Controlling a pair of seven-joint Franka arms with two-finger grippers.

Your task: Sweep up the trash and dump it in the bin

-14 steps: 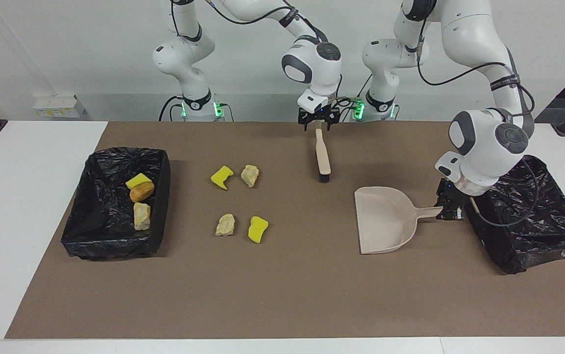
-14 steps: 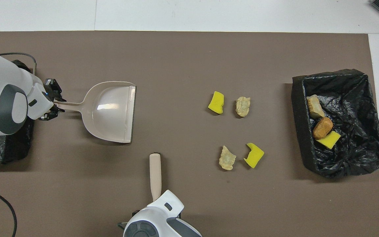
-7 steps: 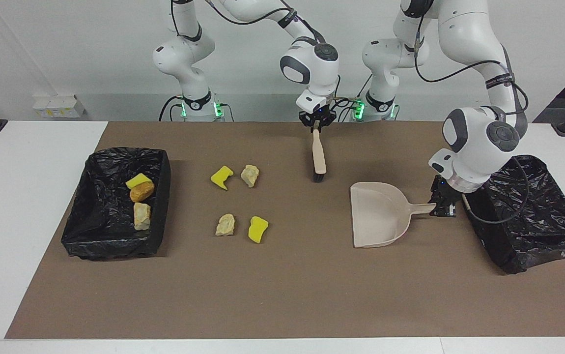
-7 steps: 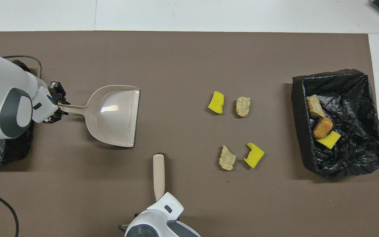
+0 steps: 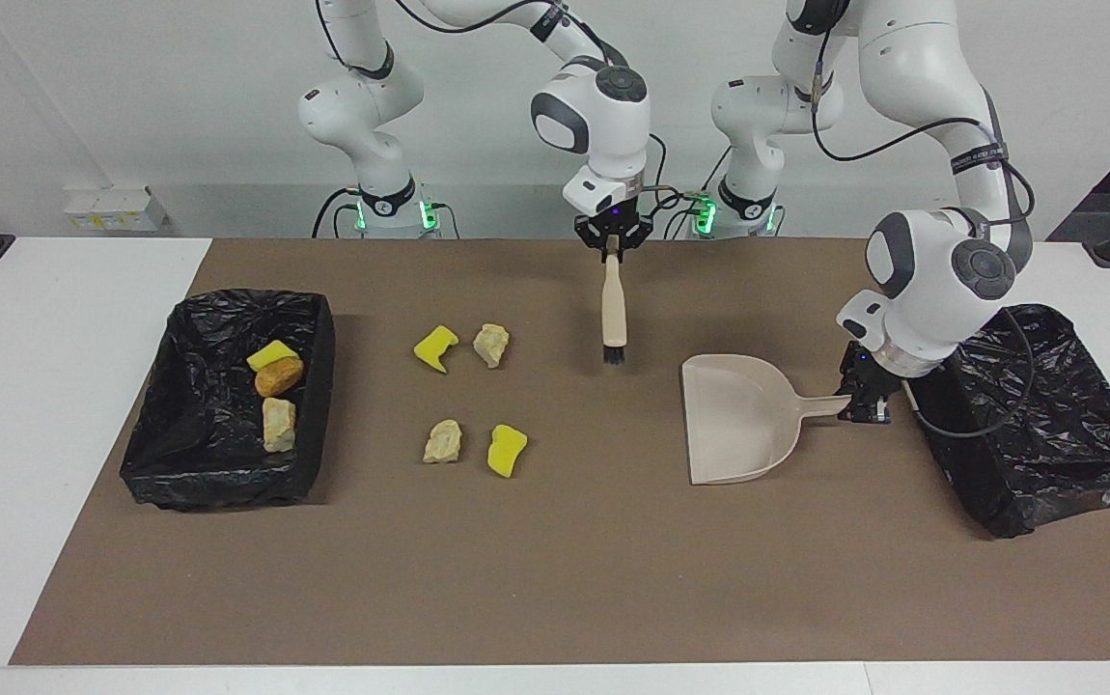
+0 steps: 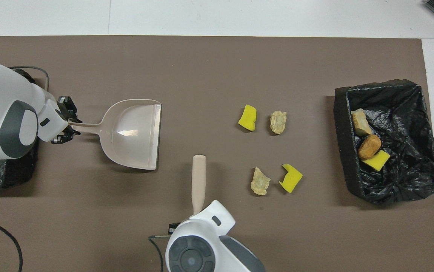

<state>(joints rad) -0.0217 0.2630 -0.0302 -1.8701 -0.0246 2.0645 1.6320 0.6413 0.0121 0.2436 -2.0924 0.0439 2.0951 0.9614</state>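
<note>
While the right tool (image 5: 613, 247) pinches the handle of the brush (image 5: 614, 311), that brush is held about level, bristles down, over the brown mat (image 5: 565, 579), close to the robots and about midway along the table (image 5: 53, 386). Right there beside it, toward the left arm's end, the left tool (image 5: 866, 398) is pressed tight on the handle tip of the beige dustpan (image 5: 738, 417), whose open mouth points toward the loose trash.

Moving out a little: four pieces lie loose on the mat, between the brush and the bin at the right arm's end. Nearest the robots sit a notched yellow sponge bit (image 5: 435, 347) and a beige stone chunk (image 5: 491, 345), just beside each other but apart. Farther from the robots lies a second beige chunk (image 5: 443, 441) with another yellow sponge bit (image 5: 507, 450) close beside it.

At the right arm's end, the black-lined bin (image 5: 169, 463) holds three pieces in a row: a yellow sponge bit (image 5: 271, 354), an orange-brown lump (image 5: 279, 376) touching it, and a beige chunk (image 5: 278, 424) farthest out.

At the left arm's end sits a second black-lined bin (image 5: 1067, 454), partly hidden by the left arm.
</note>
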